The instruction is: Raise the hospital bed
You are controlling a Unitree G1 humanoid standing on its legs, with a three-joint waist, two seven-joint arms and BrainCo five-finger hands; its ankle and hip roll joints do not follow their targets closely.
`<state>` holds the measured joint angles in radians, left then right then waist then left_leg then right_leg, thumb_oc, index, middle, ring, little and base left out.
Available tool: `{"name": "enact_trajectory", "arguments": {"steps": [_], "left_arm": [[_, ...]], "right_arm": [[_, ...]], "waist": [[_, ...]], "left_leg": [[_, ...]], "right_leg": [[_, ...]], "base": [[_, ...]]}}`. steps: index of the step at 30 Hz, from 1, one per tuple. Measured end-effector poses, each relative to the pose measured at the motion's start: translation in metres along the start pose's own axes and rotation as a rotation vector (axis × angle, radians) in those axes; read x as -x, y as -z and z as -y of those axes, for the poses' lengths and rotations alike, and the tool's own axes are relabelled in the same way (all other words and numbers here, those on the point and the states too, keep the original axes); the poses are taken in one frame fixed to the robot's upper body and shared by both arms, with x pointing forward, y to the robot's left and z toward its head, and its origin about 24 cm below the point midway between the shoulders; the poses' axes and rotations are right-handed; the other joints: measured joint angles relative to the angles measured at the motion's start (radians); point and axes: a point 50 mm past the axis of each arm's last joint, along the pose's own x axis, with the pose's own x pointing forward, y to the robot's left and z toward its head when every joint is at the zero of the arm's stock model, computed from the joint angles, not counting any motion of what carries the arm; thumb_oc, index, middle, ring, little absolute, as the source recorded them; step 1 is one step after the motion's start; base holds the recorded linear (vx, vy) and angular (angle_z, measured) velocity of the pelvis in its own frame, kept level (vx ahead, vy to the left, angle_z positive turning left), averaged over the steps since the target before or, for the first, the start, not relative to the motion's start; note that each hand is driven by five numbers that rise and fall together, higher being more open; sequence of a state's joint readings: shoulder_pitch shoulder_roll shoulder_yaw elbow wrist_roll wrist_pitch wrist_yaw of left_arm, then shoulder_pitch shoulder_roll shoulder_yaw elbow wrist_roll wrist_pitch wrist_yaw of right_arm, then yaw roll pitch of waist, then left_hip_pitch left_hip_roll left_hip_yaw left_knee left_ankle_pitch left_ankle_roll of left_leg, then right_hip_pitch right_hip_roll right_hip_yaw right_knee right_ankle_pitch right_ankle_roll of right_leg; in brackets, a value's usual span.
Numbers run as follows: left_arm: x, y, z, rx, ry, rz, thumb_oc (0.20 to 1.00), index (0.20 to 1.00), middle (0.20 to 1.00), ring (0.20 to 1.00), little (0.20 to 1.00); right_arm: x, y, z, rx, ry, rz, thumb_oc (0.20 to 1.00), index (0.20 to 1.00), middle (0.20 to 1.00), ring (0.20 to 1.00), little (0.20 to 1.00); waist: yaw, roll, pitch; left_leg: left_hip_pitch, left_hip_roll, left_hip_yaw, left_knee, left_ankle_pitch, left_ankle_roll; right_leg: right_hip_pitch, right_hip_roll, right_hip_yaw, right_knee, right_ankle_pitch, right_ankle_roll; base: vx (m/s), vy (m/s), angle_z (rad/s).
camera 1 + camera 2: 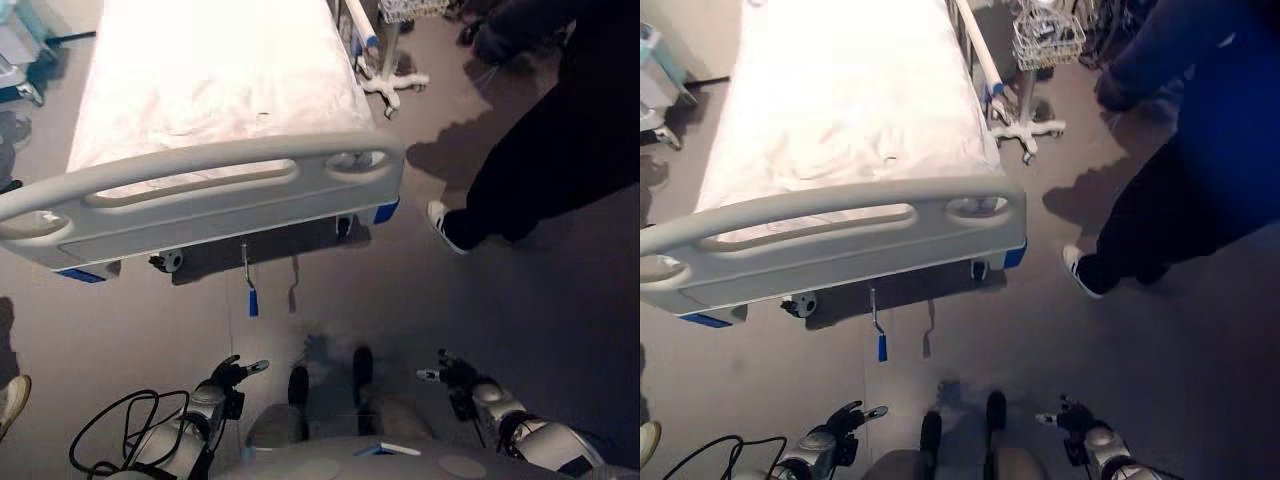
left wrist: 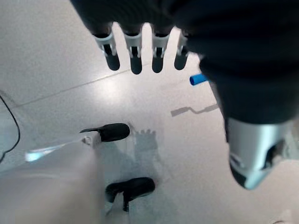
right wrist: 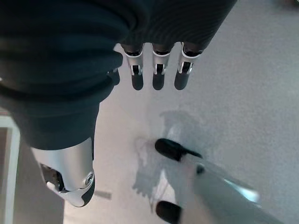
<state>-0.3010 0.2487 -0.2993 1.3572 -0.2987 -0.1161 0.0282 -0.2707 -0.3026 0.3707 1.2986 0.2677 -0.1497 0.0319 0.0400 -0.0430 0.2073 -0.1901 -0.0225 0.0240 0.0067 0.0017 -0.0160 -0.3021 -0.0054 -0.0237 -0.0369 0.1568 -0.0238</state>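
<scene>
The hospital bed [image 1: 215,75] with a white mattress stands ahead, its grey footboard [image 1: 200,195] nearest me. Under the footboard hangs one crank handle with a blue grip [image 1: 252,298], also seen in the left wrist view [image 2: 198,80], and its grey shadow lies beside it. My left hand [image 1: 228,378] hovers low above the floor, short of the crank, fingers straight [image 2: 135,53] and holding nothing. My right hand [image 1: 455,376] hangs low at the right, well off from the crank, fingers [image 3: 157,70] also straight and empty.
A person in dark clothes with a white shoe [image 1: 441,226] stands right of the bed's foot. A wheeled stand's base [image 1: 392,82] sits by the bed's right side. Another shoe [image 1: 12,402] shows at the lower left. Grey floor lies between me and the footboard.
</scene>
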Motion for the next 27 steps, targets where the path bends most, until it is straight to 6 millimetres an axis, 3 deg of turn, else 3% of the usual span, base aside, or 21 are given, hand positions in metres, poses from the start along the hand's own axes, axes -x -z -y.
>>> {"name": "enact_trajectory", "arguments": {"steps": [4,8,11,14,15,21,23,24,27], "left_arm": [[-0.004,-0.036,0.001,-0.008,-0.012,0.095,1.0,1.0,1.0,1.0,1.0],[-0.005,-0.087,-0.001,0.008,-0.035,0.227,1.0,1.0,1.0,1.0,1.0],[-0.003,-0.111,-0.001,0.023,-0.05,0.292,1.0,1.0,1.0,1.0,1.0],[0.0,-0.137,-0.001,0.044,-0.066,0.366,1.0,1.0,1.0,1.0,1.0],[0.004,-0.158,0.0,0.061,-0.073,0.421,1.0,1.0,1.0,1.0,1.0],[0.021,-0.211,-0.008,0.128,-0.109,0.576,1.0,1.0,1.0,1.0,1.0],[0.03,-0.233,-0.015,0.145,-0.135,0.64,1.0,1.0,1.0,1.0,1.0],[0.04,-0.255,-0.023,0.154,-0.158,0.703,1.0,1.0,1.0,1.0,1.0],[0.049,-0.271,-0.035,0.168,-0.198,0.742,1.0,1.0,1.0,1.0,1.0]], "right_arm": [[-0.005,-0.033,0.005,0.035,0.025,0.084,1.0,1.0,1.0,1.0,1.0],[-0.008,-0.083,0.018,0.06,0.077,0.217,1.0,1.0,1.0,1.0,1.0],[-0.006,-0.122,0.017,0.063,0.089,0.336,1.0,1.0,1.0,1.0,1.0],[-0.002,-0.146,0.02,0.053,0.112,0.418,1.0,1.0,1.0,1.0,1.0],[0.001,-0.159,0.022,0.047,0.122,0.463,1.0,1.0,1.0,1.0,1.0],[0.01,-0.19,0.022,0.061,0.139,0.572,1.0,1.0,1.0,1.0,1.0],[0.014,-0.2,0.025,0.04,0.156,0.613,1.0,1.0,1.0,1.0,1.0],[0.017,-0.21,0.026,0.026,0.166,0.641,1.0,1.0,1.0,1.0,1.0],[0.019,-0.219,0.019,0.044,0.145,0.672,1.0,1.0,1.0,1.0,1.0]], "waist": [[0.0,-0.008,0.04],[-0.004,-0.013,0.11],[-0.029,-0.015,0.15],[-0.03,-0.018,0.171],[-0.031,-0.018,0.184],[-0.053,-0.023,0.2],[-0.056,-0.029,0.2],[-0.06,-0.036,0.202],[-0.083,-0.039,0.206]], "left_leg": [[-0.079,-0.003,0.003,0.027,-0.001,-0.001],[-0.227,-0.012,0.004,0.092,-0.005,-0.001],[-0.301,-0.013,0.002,0.123,-0.008,-0.002],[-0.364,-0.012,0.001,0.147,-0.008,-0.003],[-0.393,-0.012,-0.001,0.158,-0.008,-0.004],[-0.477,-0.013,-0.002,0.202,-0.012,-0.003],[-0.546,-0.011,-0.003,0.237,-0.022,-0.003],[-0.608,-0.012,-0.004,0.257,-0.017,-0.003],[-0.664,-0.011,-0.009,0.292,-0.02,-0.004]], "right_leg": [[-0.075,0.0,0.004,0.019,0.002,0.004],[-0.212,-0.004,0.014,0.052,0.02,0.002],[-0.274,-0.006,0.012,0.066,0.027,-0.002],[-0.334,-0.011,0.011,0.084,0.028,-0.002],[-0.358,-0.012,0.01,0.087,0.033,-0.007],[-0.43,-0.017,0.01,0.109,0.039,-0.007],[-0.488,-0.017,0.009,0.125,0.035,0.002],[-0.543,-0.017,0.01,0.13,0.045,0.011],[-0.581,-0.016,0.011,0.129,0.064,-0.003]], "base": [[-0.11,0.005,-0.02],[-0.11,-0.007,-0.03],[-0.09,-0.02,0.04],[-0.06,-0.013,0.03],[-0.06,-0.014,0.05],[-0.03,-0.004,0.01],[0.0,-0.011,0.02],[0.0,-0.011,0.05],[0.0,-0.004,0.01]]}}
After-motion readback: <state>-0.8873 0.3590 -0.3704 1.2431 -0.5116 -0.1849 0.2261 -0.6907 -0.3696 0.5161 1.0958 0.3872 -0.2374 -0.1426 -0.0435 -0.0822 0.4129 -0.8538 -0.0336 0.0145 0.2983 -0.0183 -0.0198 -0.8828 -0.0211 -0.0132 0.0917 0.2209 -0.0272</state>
